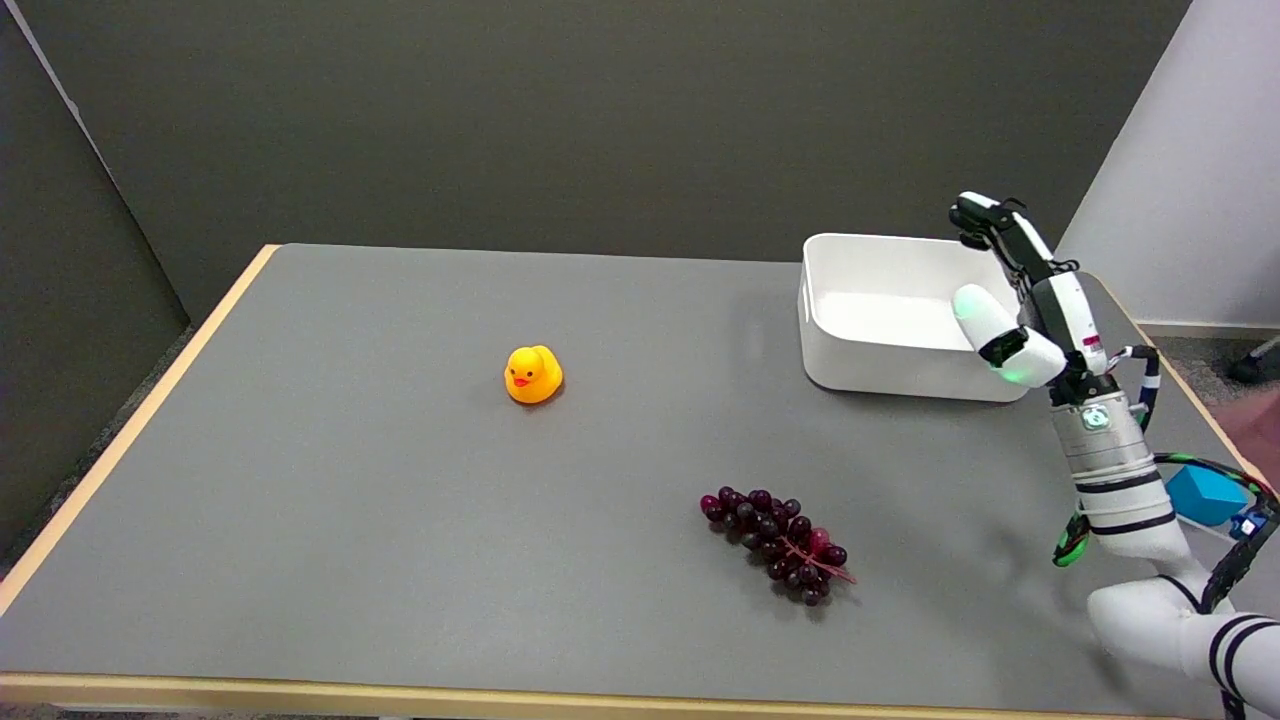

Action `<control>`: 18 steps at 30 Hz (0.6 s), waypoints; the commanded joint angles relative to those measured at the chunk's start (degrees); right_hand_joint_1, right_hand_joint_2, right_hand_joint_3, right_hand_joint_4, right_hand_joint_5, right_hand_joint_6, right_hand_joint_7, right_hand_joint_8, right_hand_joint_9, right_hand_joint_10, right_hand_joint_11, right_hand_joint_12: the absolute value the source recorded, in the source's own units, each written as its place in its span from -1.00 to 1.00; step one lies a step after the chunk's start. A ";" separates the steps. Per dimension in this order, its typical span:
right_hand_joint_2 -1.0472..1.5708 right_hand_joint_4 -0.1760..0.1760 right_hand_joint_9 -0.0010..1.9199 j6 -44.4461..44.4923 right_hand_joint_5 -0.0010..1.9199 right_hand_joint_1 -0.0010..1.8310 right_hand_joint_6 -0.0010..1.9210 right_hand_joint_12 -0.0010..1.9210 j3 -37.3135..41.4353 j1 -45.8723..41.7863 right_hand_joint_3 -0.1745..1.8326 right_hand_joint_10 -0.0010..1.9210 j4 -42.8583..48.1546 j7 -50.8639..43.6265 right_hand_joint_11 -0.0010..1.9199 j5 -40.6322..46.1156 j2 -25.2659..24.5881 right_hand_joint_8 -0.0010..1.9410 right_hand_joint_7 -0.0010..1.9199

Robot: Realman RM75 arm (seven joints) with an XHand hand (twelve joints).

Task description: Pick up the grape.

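The bunch of dark purple grapes (777,543) lies on the grey surface (350,500), toward its near edge and right of centre, with one paler pinkish grape and a thin reddish stem showing at its right end. Nothing touches it. The individual grapes on the underside of the bunch are hidden by those on top.

The right robot hand (1010,290) is raised in the air at the right side, well apart from the grapes, in front of the right end of a white rectangular bin (870,360) that stands at the far right of the surface. It holds nothing. Its fingers (985,222) reach upward and toward the left, and a white rounded thumb (985,315) juts out below them, apart from the rest, so the hand reads as spread rather than closed; it is seen nearly edge-on, so how far the fingers are parted from one another cannot be made out. The hand and forearm cover the bin's right corner, and whether the hand is above the bin or only in front of it cannot be told.

A yellow rubber duck (533,375) sits near the middle of the surface, well apart from everything else. A blue object (1205,495) is partly hidden behind the arm's cables at the right edge; its shape is unclear
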 commanded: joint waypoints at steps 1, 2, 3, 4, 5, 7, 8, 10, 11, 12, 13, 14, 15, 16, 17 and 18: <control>0.27 -0.27 -0.82 -0.32 -0.76 -0.55 -0.50 0.16 2.27 -10.23 0.11 -0.16 15.41 -0.28 -1.00 -9.54 8.34 -0.51 -0.68; 0.28 -0.27 -0.81 -0.73 -0.76 -0.56 -0.50 0.18 3.02 -11.03 0.11 -0.14 16.49 -0.52 -1.00 -10.77 8.31 -0.51 -0.67; 0.28 -0.27 -0.80 -1.71 -0.75 -0.56 -0.49 0.19 4.35 -11.92 0.11 -0.13 17.69 -1.24 -1.00 -12.90 8.17 -0.50 -0.67; 0.27 -0.26 -0.79 -2.62 -0.75 -0.56 -0.49 0.19 5.31 -12.43 0.10 -0.13 18.51 -1.92 -1.00 -14.45 8.01 -0.50 -0.66; 0.27 -0.26 -0.78 -4.77 -0.75 -0.54 -0.49 0.20 6.80 -13.24 0.10 -0.12 20.10 -3.05 -1.00 -17.06 7.78 -0.50 -0.65; 0.27 -0.25 -0.76 -9.50 -0.74 -0.48 -0.47 0.21 8.81 -14.82 0.10 -0.10 23.40 -4.98 -1.00 -20.93 7.29 -0.48 -0.64; 0.28 -0.27 -0.77 -12.32 -0.73 -0.44 -0.48 0.23 9.82 -15.59 0.06 -0.08 25.31 -6.45 -1.00 -23.72 6.92 -0.50 -0.62; 0.29 -0.30 -0.78 -16.29 -0.71 -0.38 -0.49 0.25 10.49 -16.40 0.01 -0.05 28.37 -9.96 -1.00 -28.19 6.33 -0.52 -0.61; 0.29 -0.30 -0.78 -19.13 -0.71 -0.38 -0.49 0.25 10.39 -16.97 0.01 -0.05 30.13 -11.78 -1.00 -29.59 6.23 -0.52 -0.61; 0.29 -0.30 -0.78 -21.29 -0.71 -0.38 -0.49 0.25 10.23 -17.47 0.02 -0.05 31.61 -13.28 -1.00 -30.61 6.09 -0.52 -0.61; 0.29 -0.30 -0.78 -24.19 -0.71 -0.37 -0.48 0.25 10.02 -18.46 0.02 -0.05 33.10 -15.72 -1.00 -31.82 5.87 -0.52 -0.60; 0.29 -0.31 -0.78 -27.69 -0.71 -0.36 -0.48 0.25 9.96 -19.87 0.02 -0.05 35.10 -19.10 -1.00 -32.79 5.38 -0.52 -0.60; 0.29 -0.33 -0.78 -30.07 -0.71 -0.36 -0.49 0.25 9.96 -20.89 0.02 -0.05 36.40 -21.54 -1.00 -33.12 4.84 -0.52 -0.61; 0.29 -0.35 -0.79 -33.01 -0.72 -0.36 -0.49 0.25 10.21 -22.28 0.02 -0.05 37.73 -25.25 -1.00 -33.14 4.33 -0.52 -0.61; 0.28 -0.41 -0.78 -35.81 -0.73 -0.40 -0.47 0.24 10.46 -23.41 0.06 -0.08 38.96 -29.66 -1.00 -33.08 3.41 -0.49 -0.63; 0.27 -0.46 -0.77 -37.33 -0.74 -0.42 -0.46 0.23 10.57 -24.05 0.09 -0.10 39.63 -32.23 -1.00 -32.84 2.89 -0.47 -0.64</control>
